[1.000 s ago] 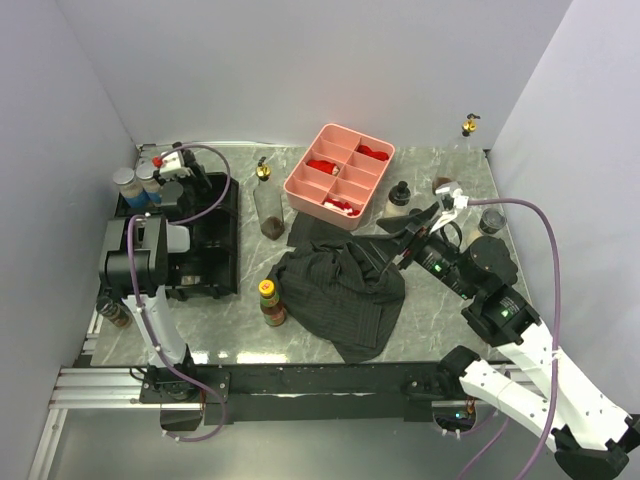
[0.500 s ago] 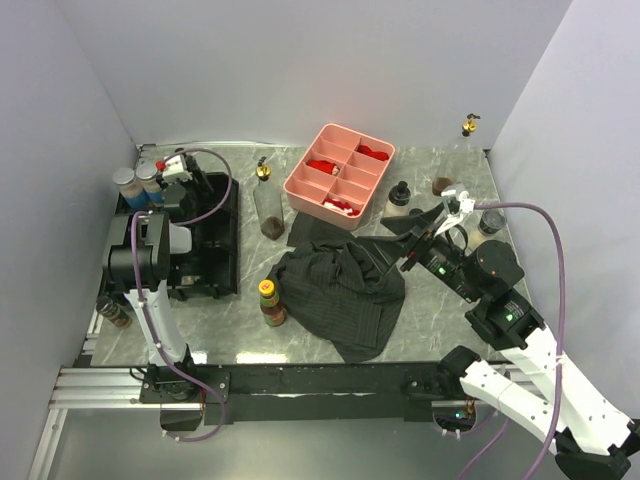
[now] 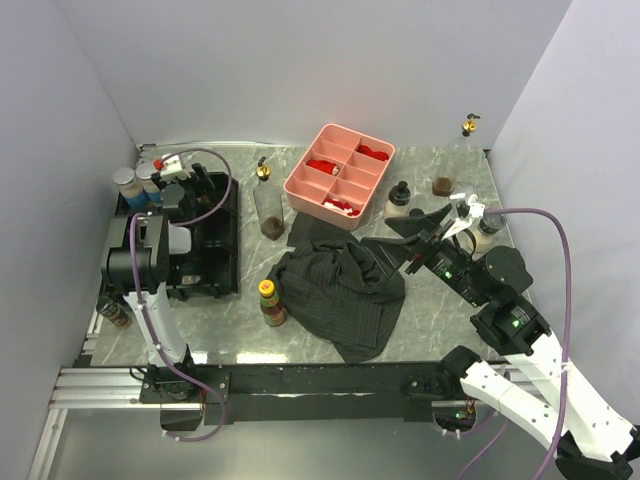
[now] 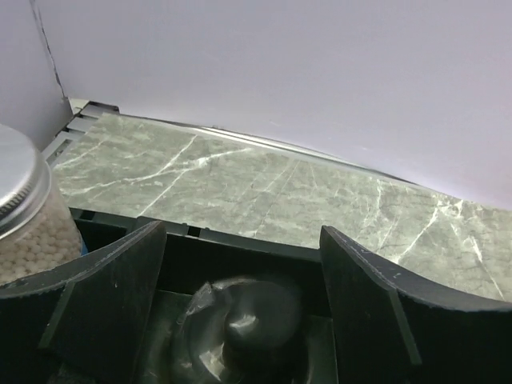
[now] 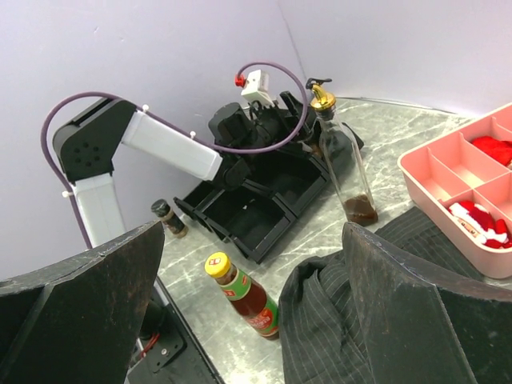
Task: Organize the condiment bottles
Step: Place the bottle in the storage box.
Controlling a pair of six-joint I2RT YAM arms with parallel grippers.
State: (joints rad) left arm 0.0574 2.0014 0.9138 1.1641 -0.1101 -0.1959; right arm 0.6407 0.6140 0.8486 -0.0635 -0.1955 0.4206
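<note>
Top external view: your left gripper (image 4: 240,248) hangs open over a black-capped bottle (image 4: 240,316) in the black tray (image 3: 215,250), while your right gripper (image 5: 252,240), jaws wide and empty, hovers by the dark cloth (image 3: 340,290); a yellow-capped sauce bottle (image 3: 271,303) stands just left of the cloth

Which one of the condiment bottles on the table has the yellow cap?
The red-sauce bottle just left of the dark cloth, in front of the black tray. No other bottle in view shows a yellow cap.
</note>
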